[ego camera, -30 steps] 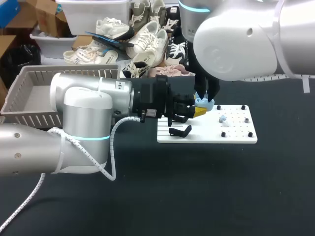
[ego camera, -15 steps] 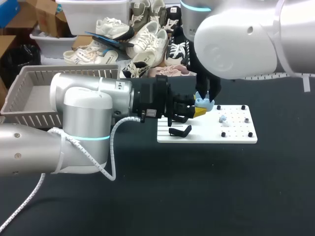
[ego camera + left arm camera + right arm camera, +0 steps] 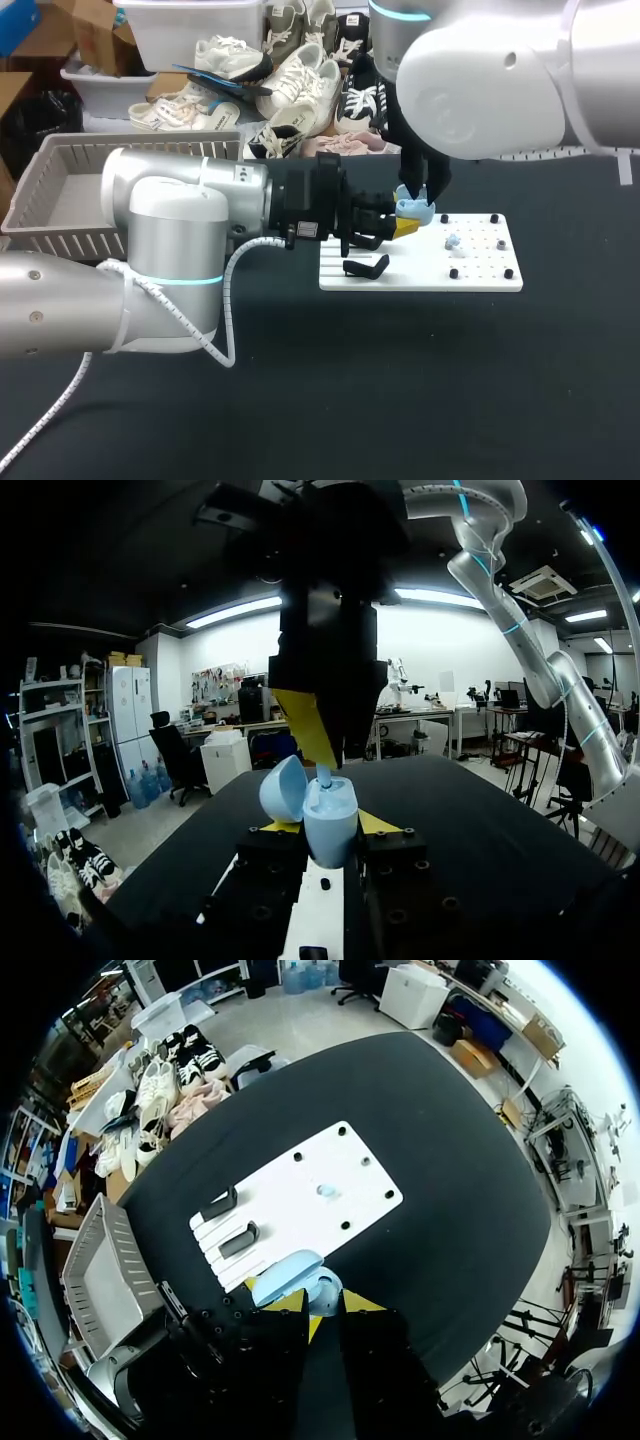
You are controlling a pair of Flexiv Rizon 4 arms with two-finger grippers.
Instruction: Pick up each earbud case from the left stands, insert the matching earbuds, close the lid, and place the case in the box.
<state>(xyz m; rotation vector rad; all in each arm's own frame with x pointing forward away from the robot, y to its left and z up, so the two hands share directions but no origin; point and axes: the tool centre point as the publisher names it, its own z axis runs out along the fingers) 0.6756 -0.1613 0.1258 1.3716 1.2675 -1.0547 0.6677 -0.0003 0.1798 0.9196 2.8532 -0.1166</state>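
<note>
Two tools, one open case, and little room for error.
Nearest, the left tool (image 3: 328,826) clamps the pale blue case (image 3: 331,815) by its sides, lid (image 3: 282,788) thrown back, held in the air. Just above, the right tool (image 3: 332,752) pinches an earbud (image 3: 323,776) at the case's mouth. A skewed push would likely twist the case in its grip or knock the lid. Letting go early could drop the bud onto the white board (image 3: 420,272) on the bench (image 3: 400,400), near the second earbud (image 3: 452,241). The box (image 3: 60,235) is well apart.
</note>
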